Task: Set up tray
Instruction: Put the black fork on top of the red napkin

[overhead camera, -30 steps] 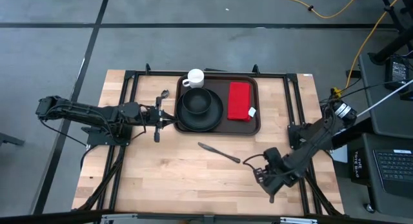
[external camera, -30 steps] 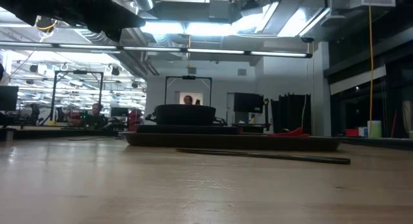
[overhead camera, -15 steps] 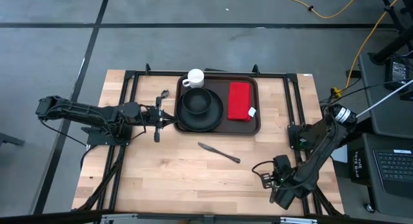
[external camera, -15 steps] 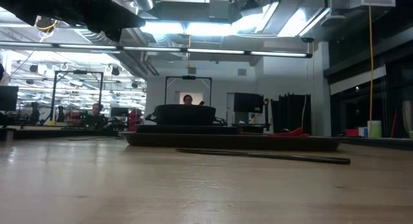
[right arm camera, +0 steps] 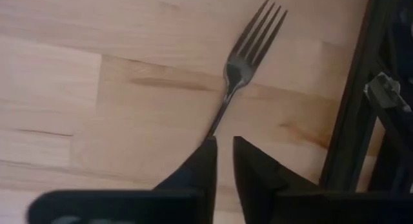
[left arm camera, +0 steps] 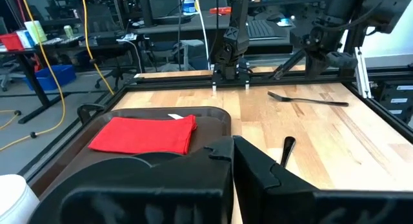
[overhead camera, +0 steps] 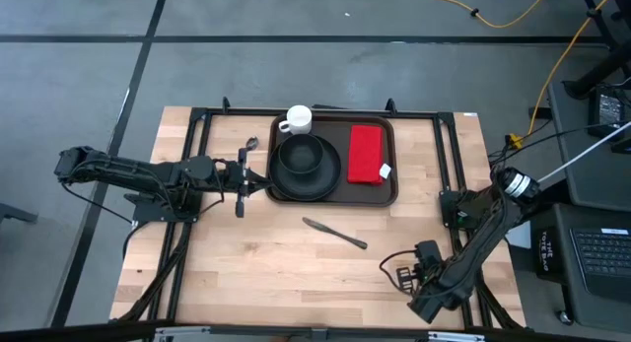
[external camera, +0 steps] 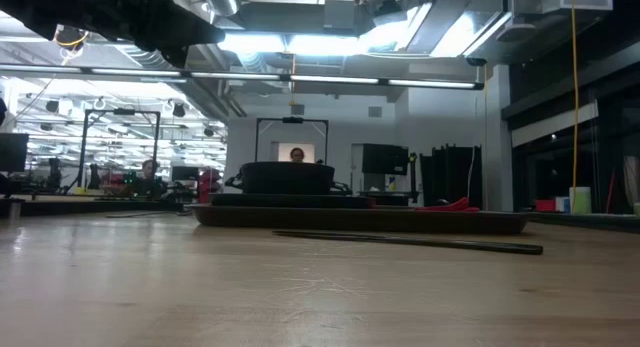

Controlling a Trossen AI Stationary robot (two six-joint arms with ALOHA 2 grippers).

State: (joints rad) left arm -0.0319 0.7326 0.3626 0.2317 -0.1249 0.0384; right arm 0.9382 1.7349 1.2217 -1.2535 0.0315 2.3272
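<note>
The dark brown tray (overhead camera: 393, 184) lies at the table's far middle. It holds a round black plate with a bowl (overhead camera: 305, 166), a white mug (overhead camera: 299, 118) and a folded red napkin (overhead camera: 366, 153). A knife (overhead camera: 335, 233) lies on the wood near the tray. A fork (right arm camera: 248, 53) lies flat by the right frame rail, and it shows whole in the left wrist view (left arm camera: 307, 99). My right gripper (right arm camera: 224, 146) is slightly open and hangs over the fork's handle end near the table's near right corner (overhead camera: 396, 273). My left gripper (overhead camera: 262, 181) is shut at the tray's left edge.
A small metal utensil (overhead camera: 249, 144) lies left of the mug, beside the black frame rails (overhead camera: 441, 165) that run along the table. Bare wood stretches across the near left part (overhead camera: 237, 273). People and equipment show in the room behind the table.
My right arm has drawn back from beside the knife's right end toward the table's near edge. Its fingers have opened a little. The left arm, tray, plate and knife have kept still.
</note>
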